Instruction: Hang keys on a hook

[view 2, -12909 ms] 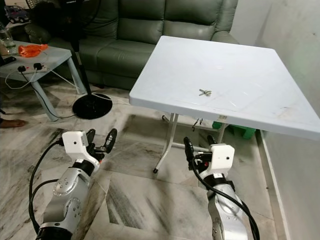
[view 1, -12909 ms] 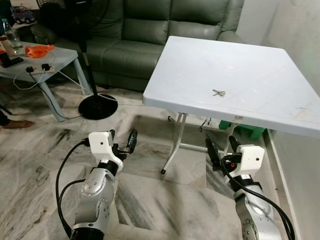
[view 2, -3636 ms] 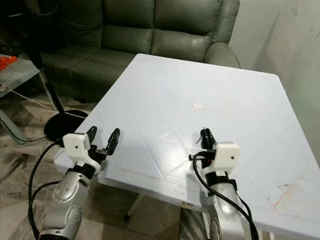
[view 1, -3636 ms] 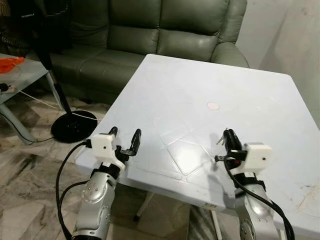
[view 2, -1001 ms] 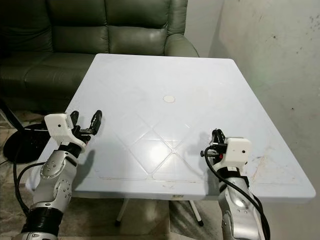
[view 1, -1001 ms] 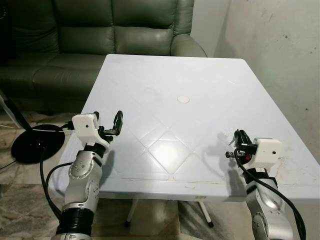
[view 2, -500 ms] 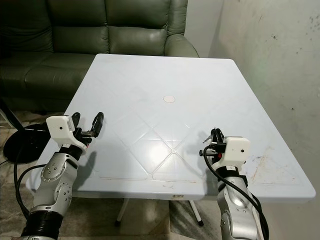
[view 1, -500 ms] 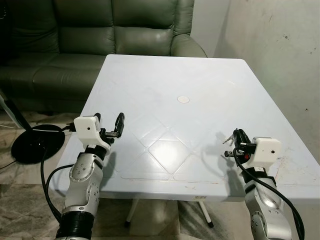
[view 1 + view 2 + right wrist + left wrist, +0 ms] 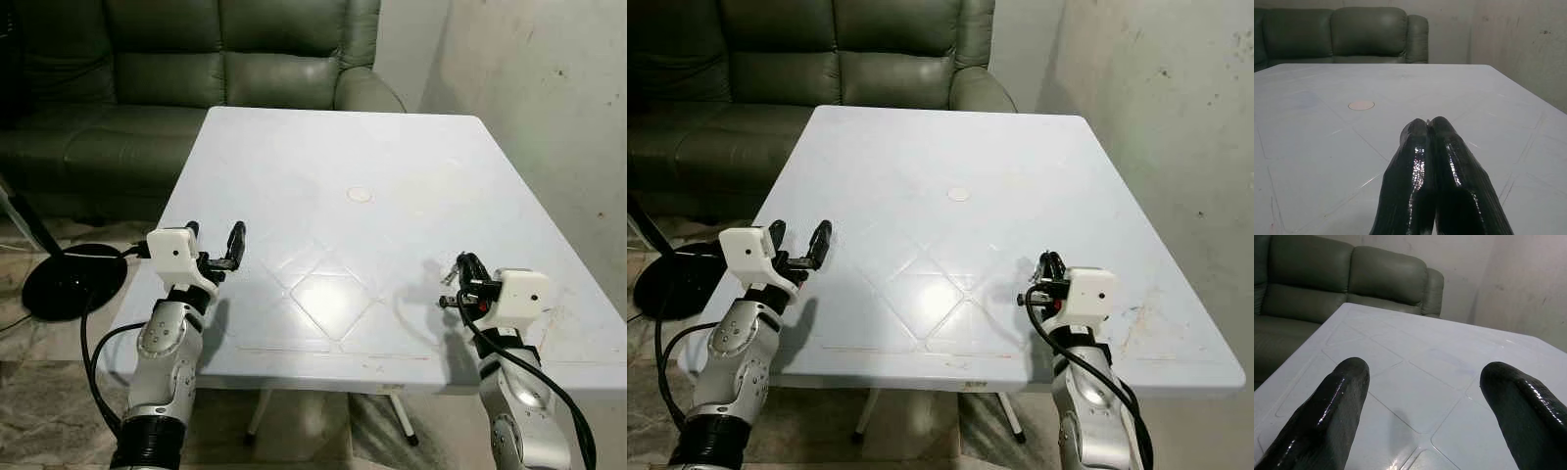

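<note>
1. Right tool (image 9: 464, 265) hovers over the near right part of the white table (image 9: 333, 127), its two black fingers (image 9: 1437, 161) pressed tight together.
2. Pinched at the tips of those fingers is a small bunch of keys (image 9: 450, 273), a bit of metal that sticks out toward the robot's left, lifted clear of the table surface.
3. From the right wrist view only a tiny sliver of metal peeks out between the clenched fingertips; the keys themselves are too small to describe further.
4. Left tool (image 9: 216, 247) is held above the near left edge of the table, with its fingers (image 9: 1332, 411) spread wide apart and nothing between them.
5. On the table, beyond both tools and roughly midway across, sits a small round disc (image 9: 360, 195), flush with the surface and well apart from either tool.
6. Behind the far edge of the table stands a dark green leather sofa (image 9: 196, 69).
7. To the robot's right rises a pale, stained wall (image 9: 549, 108), close beside the table's right edge.
8. On the floor to the robot's left lies the round black base of a stand (image 9: 73, 279), with a black cable from the left arm hanging in front of it.
9. Faint reddish marks (image 9: 1132, 328) streak the table surface near the right arm's white wrist housing.
</note>
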Available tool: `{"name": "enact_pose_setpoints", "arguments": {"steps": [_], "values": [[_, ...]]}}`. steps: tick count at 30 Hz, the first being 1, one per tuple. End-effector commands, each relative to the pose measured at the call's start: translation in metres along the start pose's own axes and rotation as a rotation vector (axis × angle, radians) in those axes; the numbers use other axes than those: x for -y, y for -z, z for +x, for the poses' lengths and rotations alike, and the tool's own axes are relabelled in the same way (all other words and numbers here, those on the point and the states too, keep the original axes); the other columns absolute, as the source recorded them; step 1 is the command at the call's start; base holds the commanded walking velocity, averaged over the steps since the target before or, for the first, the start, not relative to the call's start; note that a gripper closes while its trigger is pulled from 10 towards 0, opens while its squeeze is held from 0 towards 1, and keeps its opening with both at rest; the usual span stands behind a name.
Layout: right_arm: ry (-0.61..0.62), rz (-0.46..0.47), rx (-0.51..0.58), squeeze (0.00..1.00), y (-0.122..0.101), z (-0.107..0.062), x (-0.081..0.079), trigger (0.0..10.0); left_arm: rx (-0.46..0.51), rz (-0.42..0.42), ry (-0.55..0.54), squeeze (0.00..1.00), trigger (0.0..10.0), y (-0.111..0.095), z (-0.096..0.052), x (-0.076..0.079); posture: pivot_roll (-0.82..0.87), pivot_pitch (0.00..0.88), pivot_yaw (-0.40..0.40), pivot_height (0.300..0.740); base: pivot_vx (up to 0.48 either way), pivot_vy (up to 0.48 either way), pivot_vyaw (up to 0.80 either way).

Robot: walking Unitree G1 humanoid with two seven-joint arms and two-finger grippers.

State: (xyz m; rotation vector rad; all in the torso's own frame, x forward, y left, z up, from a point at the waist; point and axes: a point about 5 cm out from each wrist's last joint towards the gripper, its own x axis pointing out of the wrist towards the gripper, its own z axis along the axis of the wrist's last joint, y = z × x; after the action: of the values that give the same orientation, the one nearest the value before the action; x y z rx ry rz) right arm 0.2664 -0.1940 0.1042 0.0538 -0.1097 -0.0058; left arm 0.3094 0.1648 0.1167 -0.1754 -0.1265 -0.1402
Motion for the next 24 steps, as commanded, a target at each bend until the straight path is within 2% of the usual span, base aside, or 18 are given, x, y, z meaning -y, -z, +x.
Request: {"name": "enact_pose_setpoints", "arguments": {"steps": [1,5,8,12,24], "values": [[0.002,0.002,0.004,0.0,-0.0027,-0.0003,0.0011,10.0,0.01,0.011,0.014,0.0,10.0,-0.0036,-0.0007,0.0034,-0.01,0.0,-0.011,0.74,0.0,0.0,-0.52],[0.0,0.003,0.001,0.0,-0.0018,-0.0009,0.0005,10.0,0.011,0.012,0.017,0.0,10.0,-0.0033,-0.0018,0.0041,-0.01,0.0,-0.011,0.74,0.0,0.0,-0.53],[0.0,0.004,0.0,0.0,-0.0015,-0.0012,0.0,10.0,0.0,0.007,0.019,0.0,10.0,-0.0025,-0.0024,0.004,-0.01,0.0,-0.011,0.74,0.0,-0.48,-0.53],[0.0,0.004,-0.001,0.0,-0.0015,-0.002,-0.0004,10.0,0.016,-0.044,0.018,0.0,10.0,-0.0033,-0.0029,0.0056,-0.01,0.0,-0.011,0.74,0.0,0.0,-0.52],[0.001,0.002,-0.003,0.0,-0.0015,-0.0011,0.0007,10.0,0.021,-0.041,0.005,0.0,10.0,-0.0053,-0.0026,0.0045,-0.01,0.0,-0.013,0.74,0.0,0.0,-0.53]]}}
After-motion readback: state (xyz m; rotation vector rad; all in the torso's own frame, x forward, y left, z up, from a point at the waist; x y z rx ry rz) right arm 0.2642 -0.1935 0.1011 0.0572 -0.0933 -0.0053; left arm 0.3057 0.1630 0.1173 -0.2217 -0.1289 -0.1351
